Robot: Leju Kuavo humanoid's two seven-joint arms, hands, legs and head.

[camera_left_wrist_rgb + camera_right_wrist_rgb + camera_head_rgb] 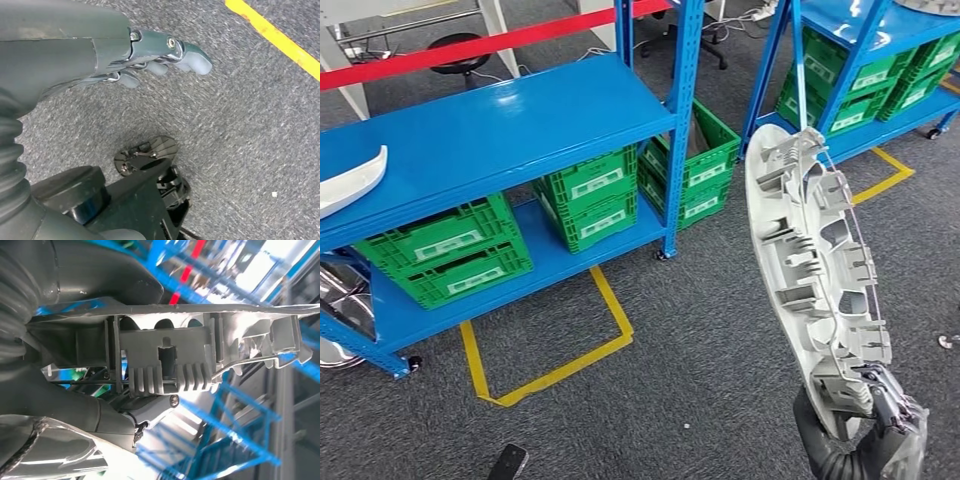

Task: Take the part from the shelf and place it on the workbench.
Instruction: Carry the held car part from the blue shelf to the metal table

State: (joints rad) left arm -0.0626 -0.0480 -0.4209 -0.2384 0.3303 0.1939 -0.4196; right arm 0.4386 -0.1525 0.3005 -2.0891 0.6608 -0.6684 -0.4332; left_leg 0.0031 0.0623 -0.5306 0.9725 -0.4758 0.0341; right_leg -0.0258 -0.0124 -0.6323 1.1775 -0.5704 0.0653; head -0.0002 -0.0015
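Note:
A long grey plastic part [814, 270] with ribs and clips on its inner face stands nearly upright at the right of the head view, above the carpet. My right hand [882, 425] grips its lower end. The right wrist view shows the same part [177, 357] close up, clamped between my thumb and fingers [113, 415]. My left hand [151, 60] hangs over grey carpet with its fingers stretched out and nothing in them. The blue shelf [493, 130] stands at the left, with another white part [346, 180] on its top board.
Green crates [595, 195] sit on the shelf's lower board, and more [697, 165] stand on the floor by its post. A second blue rack [863, 70] with green crates is at the back right. Yellow tape [546, 375] marks the carpet. A red barrier strip [471, 45] runs behind.

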